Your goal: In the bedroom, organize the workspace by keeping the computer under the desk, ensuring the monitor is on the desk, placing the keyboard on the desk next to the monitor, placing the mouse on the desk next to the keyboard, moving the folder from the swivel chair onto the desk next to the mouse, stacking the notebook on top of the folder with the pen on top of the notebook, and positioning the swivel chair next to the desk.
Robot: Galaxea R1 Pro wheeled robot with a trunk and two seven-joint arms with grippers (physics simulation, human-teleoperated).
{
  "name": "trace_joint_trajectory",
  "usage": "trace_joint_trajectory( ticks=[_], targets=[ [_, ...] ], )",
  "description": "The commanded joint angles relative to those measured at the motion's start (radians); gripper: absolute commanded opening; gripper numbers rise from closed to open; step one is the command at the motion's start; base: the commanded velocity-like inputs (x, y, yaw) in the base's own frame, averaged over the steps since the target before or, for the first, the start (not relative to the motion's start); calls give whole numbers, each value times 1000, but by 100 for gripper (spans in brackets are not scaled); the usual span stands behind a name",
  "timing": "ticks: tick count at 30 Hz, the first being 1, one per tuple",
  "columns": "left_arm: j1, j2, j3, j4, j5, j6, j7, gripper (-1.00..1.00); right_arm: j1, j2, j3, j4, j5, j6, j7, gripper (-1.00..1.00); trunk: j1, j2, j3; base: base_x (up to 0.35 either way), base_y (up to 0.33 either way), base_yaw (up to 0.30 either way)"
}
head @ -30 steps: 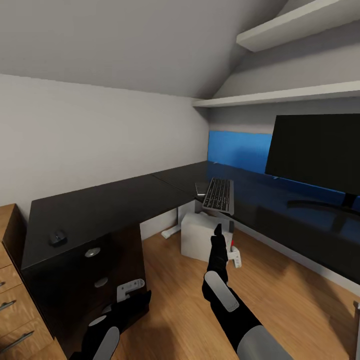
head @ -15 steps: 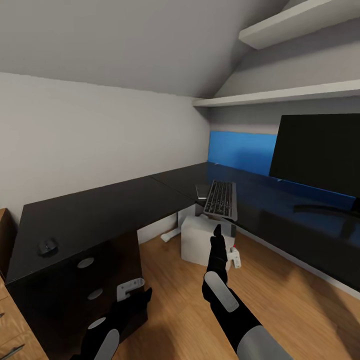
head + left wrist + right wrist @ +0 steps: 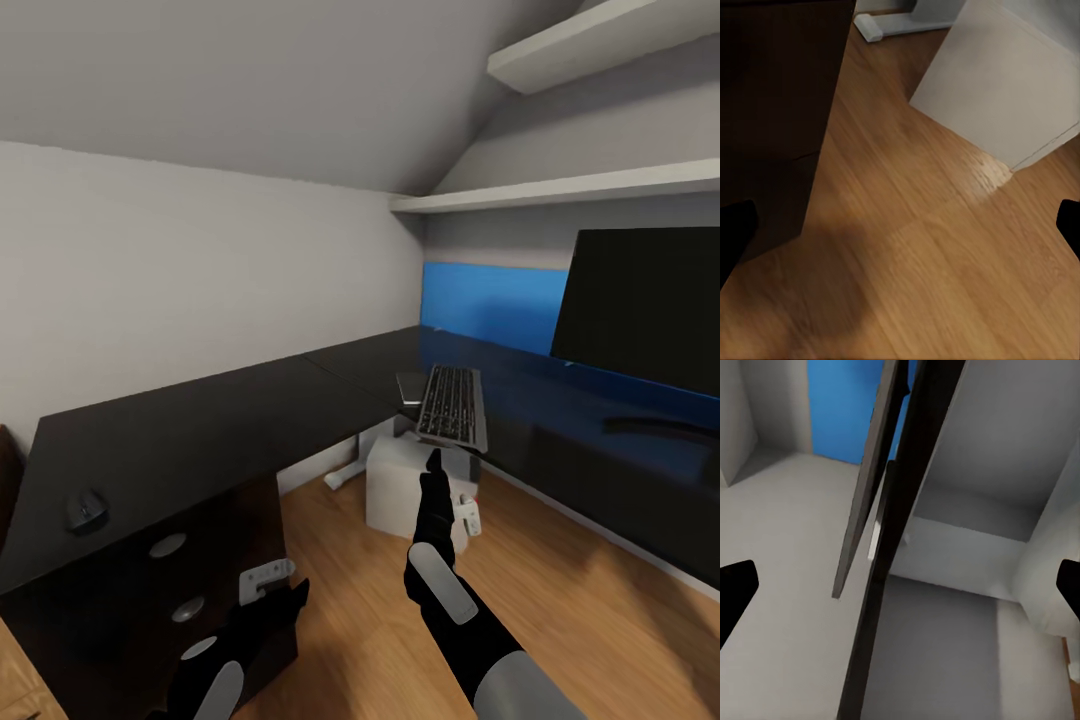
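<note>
Item: approach step, nothing carried. Left gripper [image 3: 900,225] and right gripper [image 3: 900,585] jaws spread, empty. Keyboard [image 3: 453,403] overhangs desk [image 3: 200,430] edge, 12 o'clock. Mouse [image 3: 86,510], 9 o'clock. Next, prob.: reach keyboard, shift toward monitor [image 3: 645,305].

Monitor [image 3: 645,305] cut off at the right edge of the head view, stand mostly out of frame. Computer [image 3: 405,485] partly hidden behind the right arm and under the desk [image 3: 200,430]. Notebook [image 3: 410,385] half covered by the keyboard [image 3: 453,404]. Lowest drawer knob hidden behind the left gripper [image 3: 265,585]; jaw state unclear there.
</note>
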Motion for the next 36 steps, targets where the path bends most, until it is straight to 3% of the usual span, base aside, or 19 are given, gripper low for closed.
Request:
trace_joint_trajectory(
  ticks=[1,23,30,36],
  targets=[
    [-1,0,-2,-1,10,2,9,100,-1,0,2,0,-6,-4,1,100,0,0,-1,55,17,0],
    [-1,0,-39,4,9,2,9,100,-1,0,1,-7,-4,-2,4,100,0,0,-1,141,8,0],
    [22,6,-132,-5,5,-1,11,100,-1,0,2,-8,-4,-2,4,100,0,0,-1,2,0,0],
    [27,14,-152,-14,8,0,11,100,-1,0,2,-8,-4,-2,4,100,0,0,-1,0,0,0]
  ],
)
